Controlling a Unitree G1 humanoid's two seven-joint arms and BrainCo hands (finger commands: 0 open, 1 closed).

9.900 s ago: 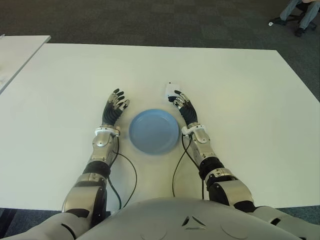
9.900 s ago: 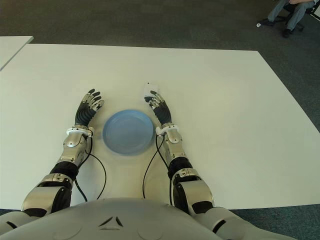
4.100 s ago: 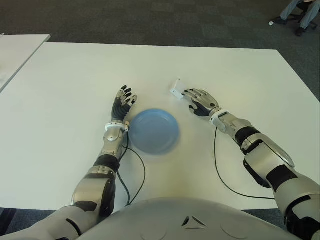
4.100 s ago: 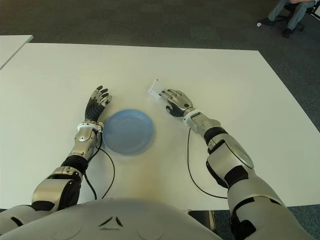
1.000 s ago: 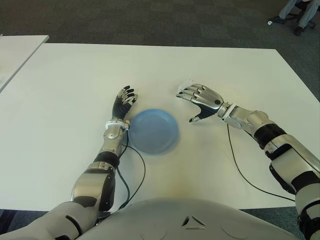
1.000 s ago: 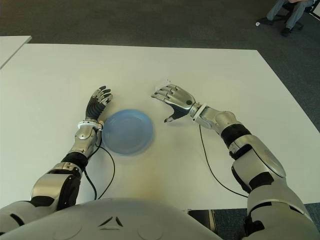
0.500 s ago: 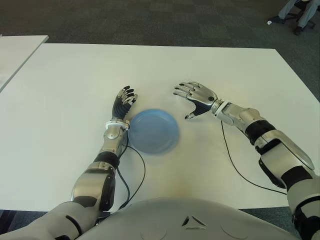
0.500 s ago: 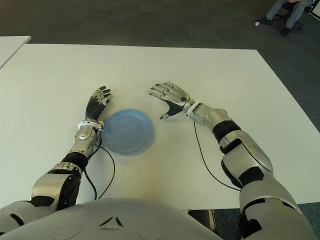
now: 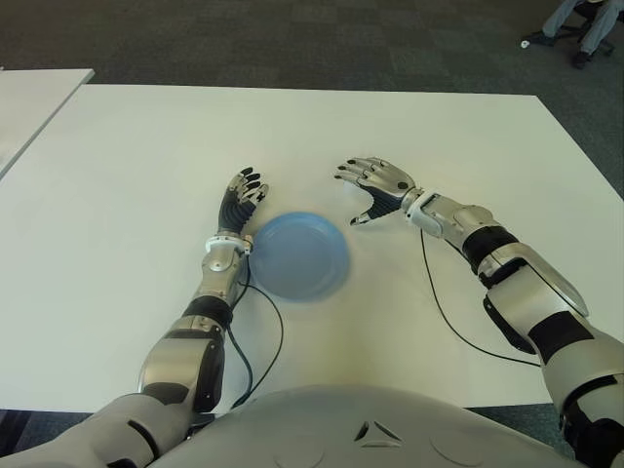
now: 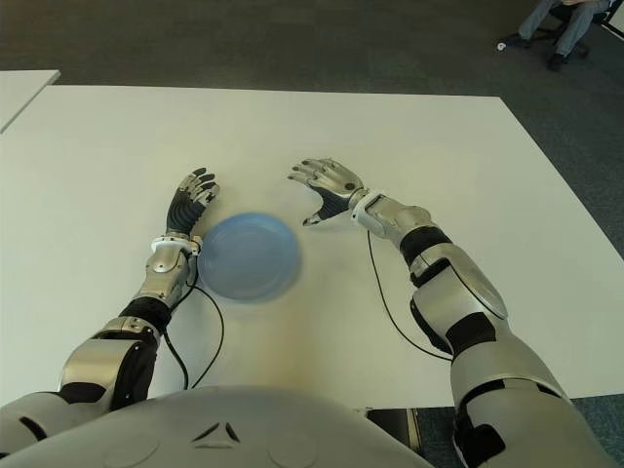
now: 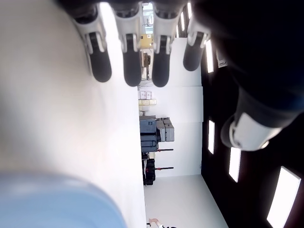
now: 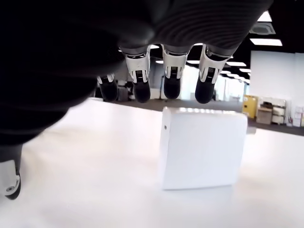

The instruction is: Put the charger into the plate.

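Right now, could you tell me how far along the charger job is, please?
Nothing is finished: the plate is empty. In hand: the right hand hovers open above the charger, which stands on the table ungrasped; the eye views hide it under that hand. The left hand is idle left of the plate. Left: grasp, carry, set it in the plate.
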